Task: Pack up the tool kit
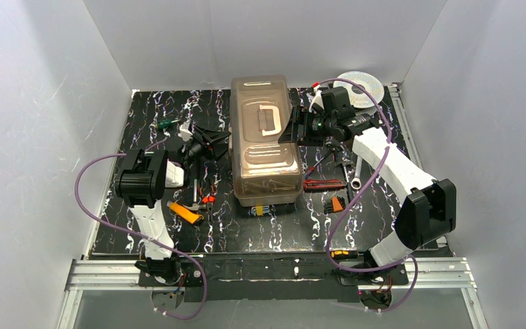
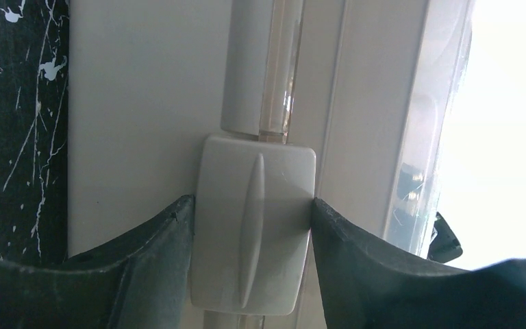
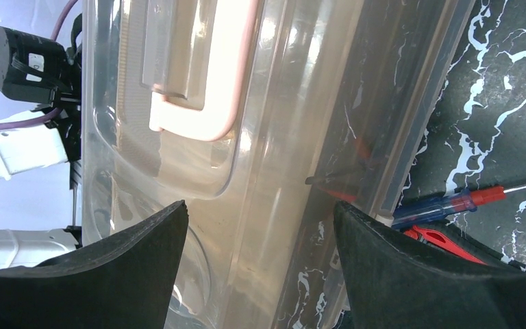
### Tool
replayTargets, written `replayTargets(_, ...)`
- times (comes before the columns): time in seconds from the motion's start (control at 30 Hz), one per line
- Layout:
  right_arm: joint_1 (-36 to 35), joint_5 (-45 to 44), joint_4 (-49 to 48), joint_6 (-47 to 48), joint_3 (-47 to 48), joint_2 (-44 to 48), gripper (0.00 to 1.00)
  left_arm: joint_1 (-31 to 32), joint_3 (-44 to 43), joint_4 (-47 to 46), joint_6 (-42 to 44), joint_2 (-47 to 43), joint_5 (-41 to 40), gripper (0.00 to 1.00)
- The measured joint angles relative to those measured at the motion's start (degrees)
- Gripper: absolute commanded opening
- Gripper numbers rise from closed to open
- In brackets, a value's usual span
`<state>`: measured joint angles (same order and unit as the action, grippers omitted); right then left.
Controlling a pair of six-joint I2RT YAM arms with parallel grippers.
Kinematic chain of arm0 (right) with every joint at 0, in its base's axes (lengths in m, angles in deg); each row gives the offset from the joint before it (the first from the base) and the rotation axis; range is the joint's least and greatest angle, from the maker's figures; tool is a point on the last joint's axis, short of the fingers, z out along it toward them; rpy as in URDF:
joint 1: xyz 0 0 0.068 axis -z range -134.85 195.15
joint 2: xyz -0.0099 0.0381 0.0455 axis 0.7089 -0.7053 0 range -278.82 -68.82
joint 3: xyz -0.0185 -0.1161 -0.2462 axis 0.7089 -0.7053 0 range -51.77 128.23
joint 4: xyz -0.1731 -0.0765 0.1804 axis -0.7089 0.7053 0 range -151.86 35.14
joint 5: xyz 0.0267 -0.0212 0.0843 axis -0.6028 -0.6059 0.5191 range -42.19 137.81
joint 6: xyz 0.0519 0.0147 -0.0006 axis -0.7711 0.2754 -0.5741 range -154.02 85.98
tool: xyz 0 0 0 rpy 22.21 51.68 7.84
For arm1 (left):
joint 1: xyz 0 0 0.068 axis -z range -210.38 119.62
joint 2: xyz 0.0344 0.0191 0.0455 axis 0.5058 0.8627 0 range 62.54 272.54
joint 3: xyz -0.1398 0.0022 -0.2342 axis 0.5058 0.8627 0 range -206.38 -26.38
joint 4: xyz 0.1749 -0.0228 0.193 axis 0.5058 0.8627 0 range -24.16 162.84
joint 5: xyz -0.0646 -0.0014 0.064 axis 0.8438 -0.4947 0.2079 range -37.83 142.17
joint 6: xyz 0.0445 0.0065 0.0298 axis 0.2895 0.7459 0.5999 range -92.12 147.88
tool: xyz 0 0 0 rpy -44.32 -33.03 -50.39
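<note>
Risk no. 1: large taupe plastic toolbox with smoky translucent lid (image 1: pixel 264 147) sits mid-mat, lid down, yet several hand tools lie outside it. If the L side gets latched now they're shut out & box needs reopening.

L gripper (image 2: pixel 252 205): dark fingers (image 2: pixel 154 264) press both flanks of cream plastic side latch (image 2: pixel 255 233), clamped on it. Hold is near the tips only, so a pull or twist could slip off smooth plastic, or drag the whole box across black marbled mat (image 1: pixel 246 233).

R gripper (image 3: pixel 260 212): fingers spread wide, holding nothing, over lid's R edge, cream handle (image 3: pixel 198 123) beyond. Touching lid or not: can't tell. If not bracing, box prob. slides that way.

Blue-and-clear screwdriver (image 3: pixel 445 202) lies tight against box base on R; could jam or get shoved.

Contents: thru lid only dim shapes, e.g. reddish tool w/ dark shaft (image 3: pixel 335 178) near R wall. Rest unreadable.

Loose outside: green-handled screwdriver (image 1: pixel 169 123), yellow-orange utility knife (image 1: pixel 185 214), red flat tool (image 1: pixel 324 184). Round silver wire spool (image 1: pixel 360 86) at far R corner.
</note>
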<state>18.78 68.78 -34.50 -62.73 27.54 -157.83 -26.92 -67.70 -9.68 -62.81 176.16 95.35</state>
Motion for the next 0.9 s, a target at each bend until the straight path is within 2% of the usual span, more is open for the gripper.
replayTargets(0.27, 0.0, -0.59, 0.35, 0.02, 0.11, 0.0, 0.84, 0.02, 0.0, 10.91, 7.63, -5.6, -1.11, 0.0)
replayTargets(0.43, 0.0, -1.55, 1.07, 0.11, 0.83, 0.0, 0.84, 0.04, 0.0, 24.59, 16.61, -13.73, -2.86, 0.0)
replayTargets(0.67, -0.39, -1.73, 1.25, 0.22, 0.85, -0.2, 0.84, 0.15, -1.27, 36.92, 29.77, -23.1, -5.55, 0.0)
replayTargets(0.7, -0.39, -1.73, 1.25, 0.24, 0.85, -0.2, 0.84, 0.26, -1.62, 38.23, 30.97, -23.63, -5.84, 0.12)
replayTargets(0.77, -0.39, -1.7, 1.25, 0.22, 0.85, -0.2, 0.85, 0.42, -1.92, 40.44, 32.85, -24.06, -6.4, 0.6)
replayTargets(0.8, -0.39, -1.7, 1.25, 0.24, 0.85, -0.2, 0.85, 0.42, -1.95, 41.79, 33.22, -24.11, -6.71, 0.76)
replayTargets(0.87, -0.39, -1.75, 1.25, 0.26, 0.85, -0.2, 0.85, 0.44, -1.92, 43.71, 33.73, -24.11, -7.1, 0.97)
replayTargets(0.9, -0.39, -1.79, 1.25, 0.35, 0.85, -0.2, 0.85, 0.39, -1.79, 44.46, 33.77, -24.11, -7.34, 0.98)
